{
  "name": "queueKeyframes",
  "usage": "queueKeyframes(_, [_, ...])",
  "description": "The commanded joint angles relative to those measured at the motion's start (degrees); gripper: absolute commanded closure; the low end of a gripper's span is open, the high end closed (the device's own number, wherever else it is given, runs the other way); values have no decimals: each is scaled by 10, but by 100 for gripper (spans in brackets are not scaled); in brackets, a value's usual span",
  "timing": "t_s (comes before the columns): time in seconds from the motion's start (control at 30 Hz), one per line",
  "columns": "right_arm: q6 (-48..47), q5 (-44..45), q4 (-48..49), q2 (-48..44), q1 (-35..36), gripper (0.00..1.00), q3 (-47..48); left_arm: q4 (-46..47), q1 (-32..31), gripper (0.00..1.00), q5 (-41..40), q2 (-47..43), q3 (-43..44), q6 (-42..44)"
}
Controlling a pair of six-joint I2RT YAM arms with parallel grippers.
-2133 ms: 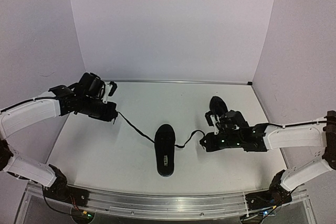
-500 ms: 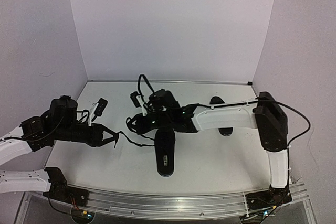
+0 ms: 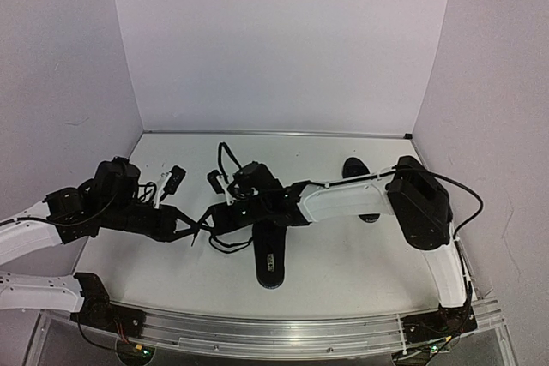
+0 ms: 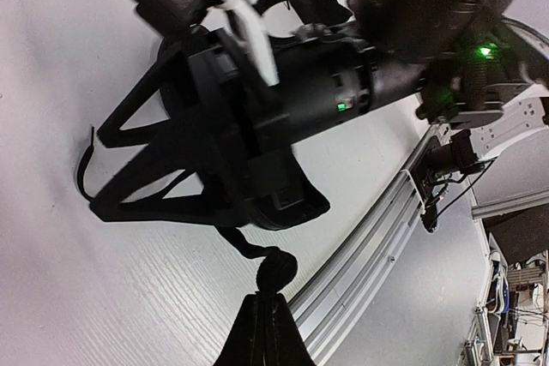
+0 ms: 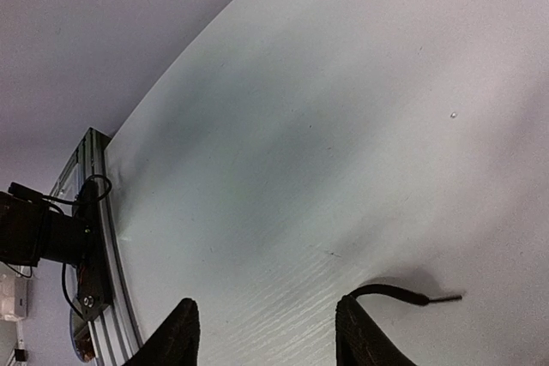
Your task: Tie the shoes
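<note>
One black shoe lies toe-away at the table's near middle. The other shoe stands at the back right, partly hidden behind my right arm. A thin black lace trails in slack loops left of the near shoe. My left gripper is shut on a bunched bit of that lace, low over the table. My right gripper reaches across from the right and stands open just beside it, nothing between its fingers. A loose lace end lies by the other finger. In the left wrist view the right gripper fills the frame.
White walls close in the table at the back and both sides. An aluminium rail runs along the near edge, close behind my left gripper. My right arm stretches over the table's middle.
My right gripper has opened and let go of the lace, sliding slightly nearer and leftward. My left gripper, still shut on the lace, has moved right toward it.
</note>
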Motion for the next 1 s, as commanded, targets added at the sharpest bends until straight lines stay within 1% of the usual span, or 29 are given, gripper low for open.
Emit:
queueKeyframes(0.0, [2,9,13,-128,-13,35,-60,39,-3,100,4,23,6,15])
queueKeyframes(0.17, [-2,57,13,-269,-36,4,-163,79,-3,100,0,83,18,26])
queueKeyframes(0.2, [-4,66,13,-299,-41,2,-179,89,-3,100,3,103,25,29])
queueKeyframes(0.37, [22,117,1,-431,-69,2,-219,130,-3,100,-4,210,75,47])
queueKeyframes(0.47, [61,206,-23,-504,-75,2,-227,140,-3,100,-14,287,124,56])
queueKeyframes(0.5, [66,221,-26,-535,-75,2,-231,143,-3,100,-21,317,139,57])
queueKeyframes(0.6, [76,238,-39,-588,-90,2,-214,149,-3,100,-38,386,191,58])
queueKeyframes(0.73, [93,212,-137,-558,-103,2,-96,170,-3,100,-48,454,228,56])
queueKeyframes(0.87, [115,183,-146,-526,-110,2,-34,181,-3,100,-40,492,242,56])
queueKeyframes(0.97, [145,131,-140,-504,-147,2,-22,195,-2,100,-33,505,238,51])
